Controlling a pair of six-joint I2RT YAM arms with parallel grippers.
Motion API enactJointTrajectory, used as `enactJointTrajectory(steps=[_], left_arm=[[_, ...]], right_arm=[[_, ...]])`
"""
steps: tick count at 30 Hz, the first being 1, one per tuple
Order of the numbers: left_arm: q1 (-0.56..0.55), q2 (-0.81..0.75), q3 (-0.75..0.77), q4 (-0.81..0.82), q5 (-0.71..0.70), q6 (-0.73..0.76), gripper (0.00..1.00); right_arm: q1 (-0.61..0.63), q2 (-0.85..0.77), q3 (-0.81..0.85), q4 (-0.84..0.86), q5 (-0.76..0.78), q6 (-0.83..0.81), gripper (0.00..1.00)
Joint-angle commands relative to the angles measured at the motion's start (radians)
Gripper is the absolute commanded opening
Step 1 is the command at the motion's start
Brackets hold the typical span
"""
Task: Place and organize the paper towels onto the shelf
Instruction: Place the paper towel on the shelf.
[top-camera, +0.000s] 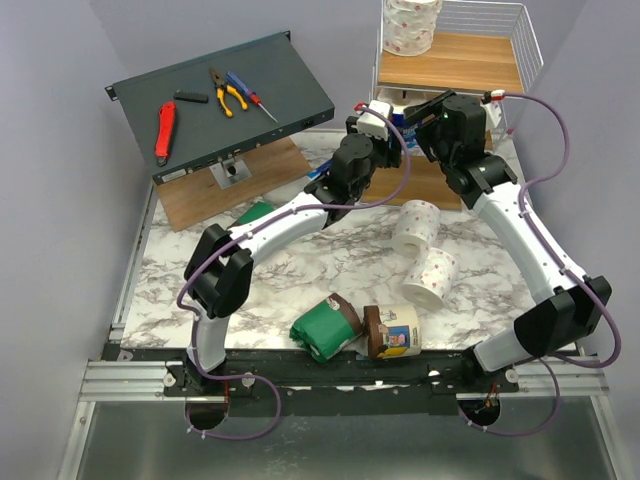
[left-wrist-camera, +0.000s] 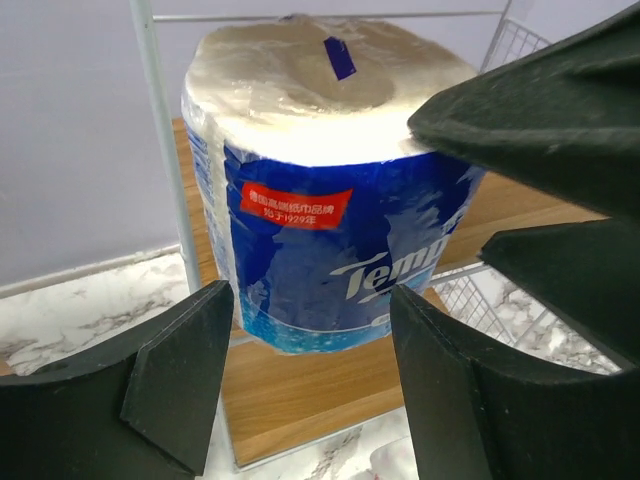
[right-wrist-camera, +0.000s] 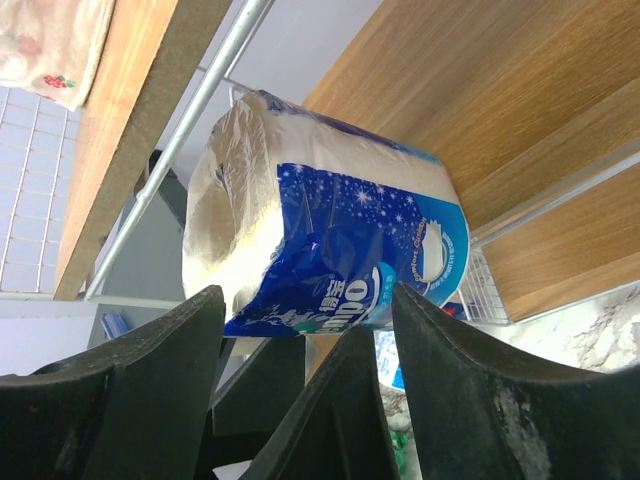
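My left hand (left-wrist-camera: 308, 300) is closed on the blue-and-white paper towel roll (left-wrist-camera: 320, 220), one finger against each side of its lower half, its flat end up. My right hand (right-wrist-camera: 305, 298) straddles the same roll from the right of my left hand, fingers spread wide. One touches the top rim, but I cannot tell whether it grips. Just beyond my left fingers stands the shelf (left-wrist-camera: 290, 390), its wooden board behind and below the roll.

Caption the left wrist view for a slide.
Left gripper grips a blue-and-white paper towel roll before the wire shelf.
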Motion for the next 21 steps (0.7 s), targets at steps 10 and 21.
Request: enactJointTrajectory(steps=[10,21], left_arm=[[0.000,-0.022,-0.013,0.014,-0.046,0.024,0.70],[-0.017,-0.237,-0.211,0.070,0.002,-0.020,0.74]], right_arm=[[-0.006,-0.128,-0.080,0.010,0.067,-0.129,0.74],[-0.006,-0.324,-0.399,0.311,0.019,-0.405,0.84]])
